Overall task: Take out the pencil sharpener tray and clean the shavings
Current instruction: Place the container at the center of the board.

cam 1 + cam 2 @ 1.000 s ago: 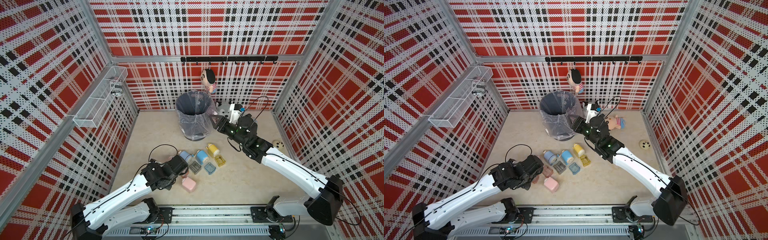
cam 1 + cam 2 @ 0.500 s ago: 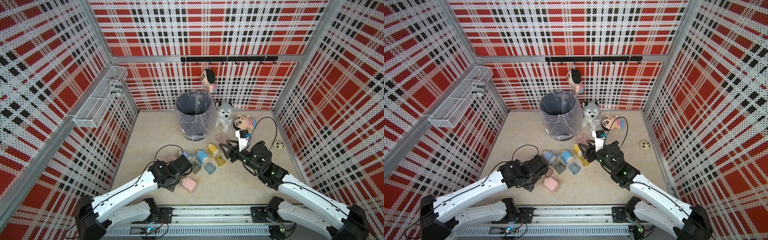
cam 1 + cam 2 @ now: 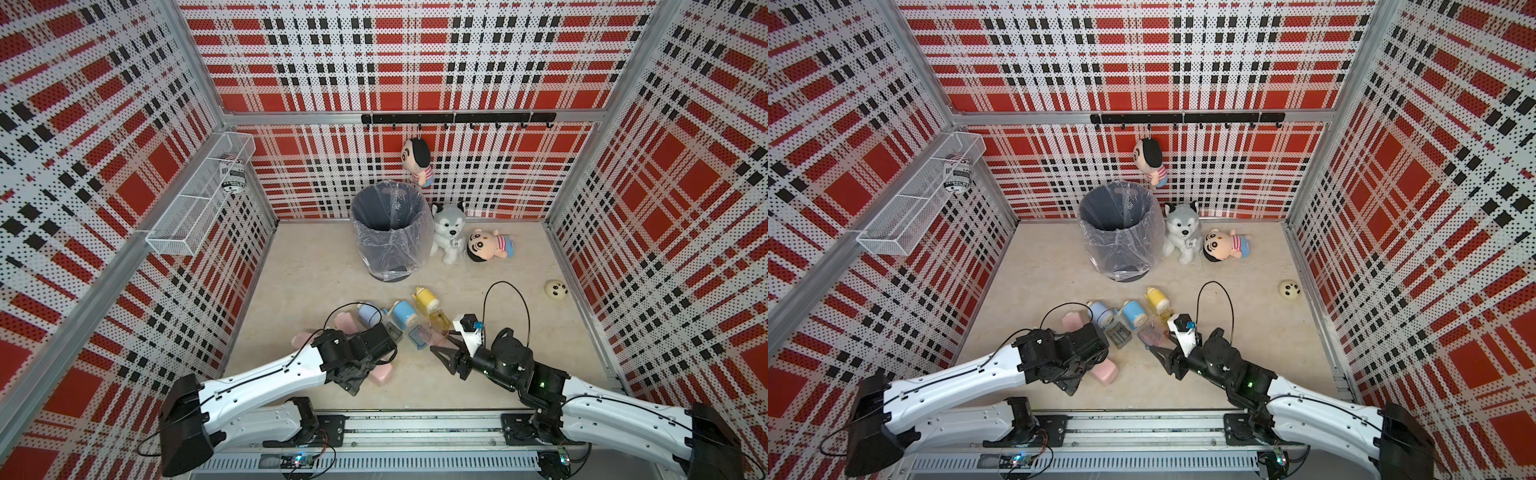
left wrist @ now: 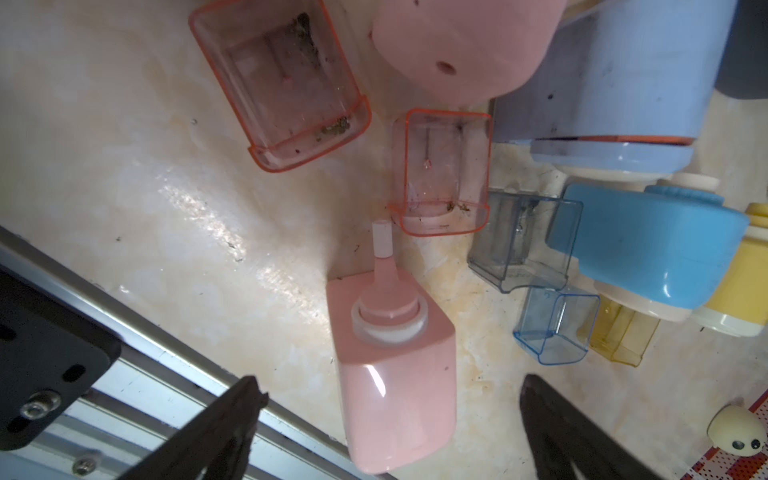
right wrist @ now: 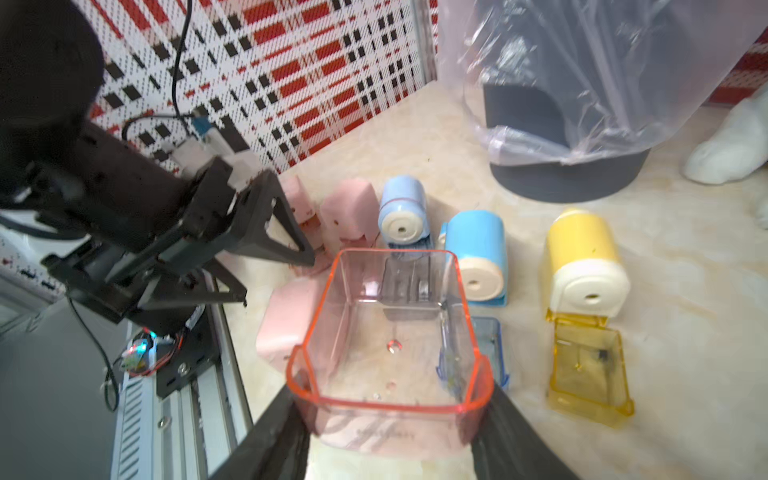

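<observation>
Back from the bin [image 3: 390,224], my right gripper [image 5: 390,419] now sits low near a blue sharpener [image 5: 478,249], pinching a clear pink tray [image 5: 386,332] that looks almost empty. My left gripper [image 4: 388,384] is spread wide, hanging over a pink sharpener [image 4: 395,374] lying on the floor [image 4: 166,208].

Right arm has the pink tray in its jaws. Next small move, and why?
Probably lower the right gripper and set the pink tray on the bare table beside the blue tray, then open. The tray looks empty and seems held off the surface; the blue one and the yellow tray lie loose there too.
</observation>
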